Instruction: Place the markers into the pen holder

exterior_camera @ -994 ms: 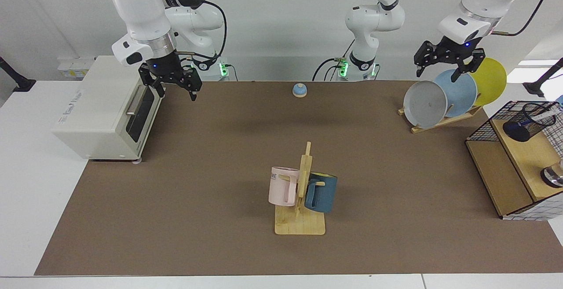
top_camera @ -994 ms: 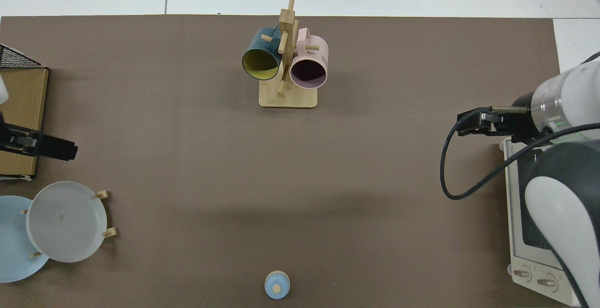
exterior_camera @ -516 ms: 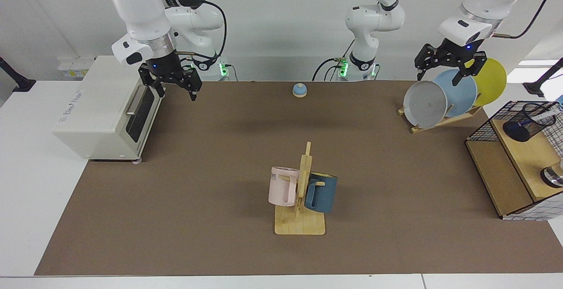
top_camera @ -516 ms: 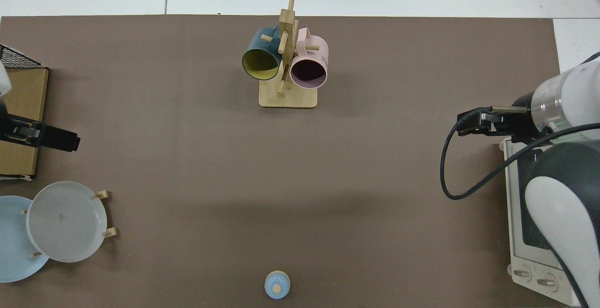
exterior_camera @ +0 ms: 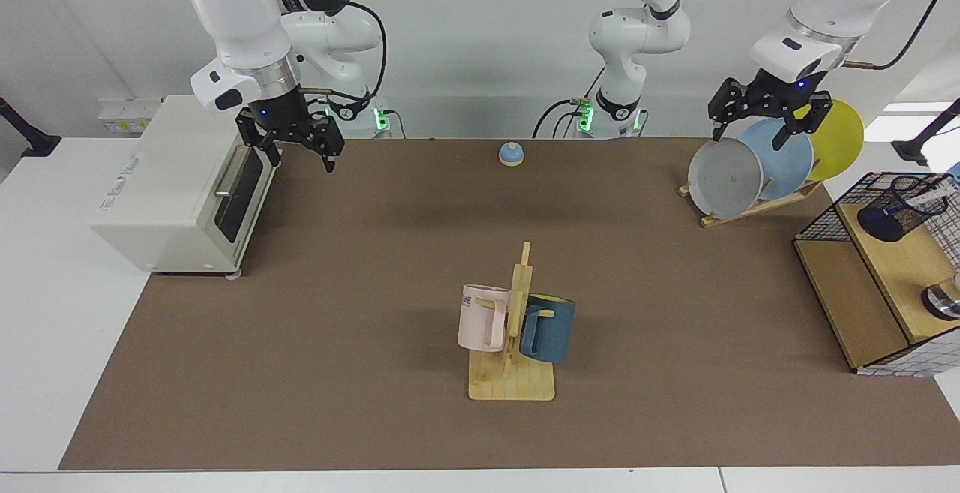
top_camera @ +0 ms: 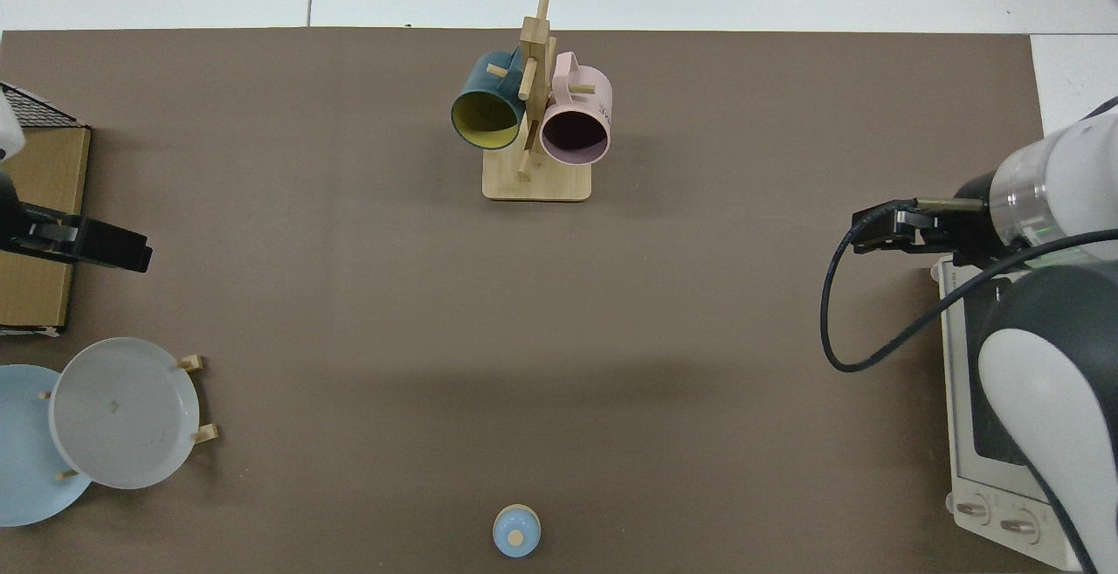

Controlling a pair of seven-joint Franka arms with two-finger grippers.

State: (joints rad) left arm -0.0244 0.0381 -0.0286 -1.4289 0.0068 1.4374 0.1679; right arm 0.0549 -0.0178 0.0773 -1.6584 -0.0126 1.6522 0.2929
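Observation:
The pen holder [exterior_camera: 902, 208], a small black mesh cup, sits on the wooden shelf inside the wire basket frame [exterior_camera: 821, 211] at the far right of the facing view. A white-barrelled marker [exterior_camera: 937, 192] pokes out of its mouth. My left gripper [exterior_camera: 748, 136] hangs open and empty above the plates, well to the left of the holder; from above, the left gripper [top_camera: 98, 245] shows at the left edge. The right gripper [exterior_camera: 300, 163] waits open and empty beside the toaster oven, and the top view shows this right gripper [top_camera: 875, 234] at the right. From above, holder and marker are out of view.
A rack holds grey, blue and yellow plates [exterior_camera: 726, 177]. A wooden mug tree [exterior_camera: 513, 343] with a pink and a dark blue mug stands mid-table. A white toaster oven [exterior_camera: 172, 185] is at the left, and a small blue bell [exterior_camera: 511, 153] at the back.
My left gripper has kept its height above the plates and drifted toward the mug-tree side of the table. The right arm has not moved.

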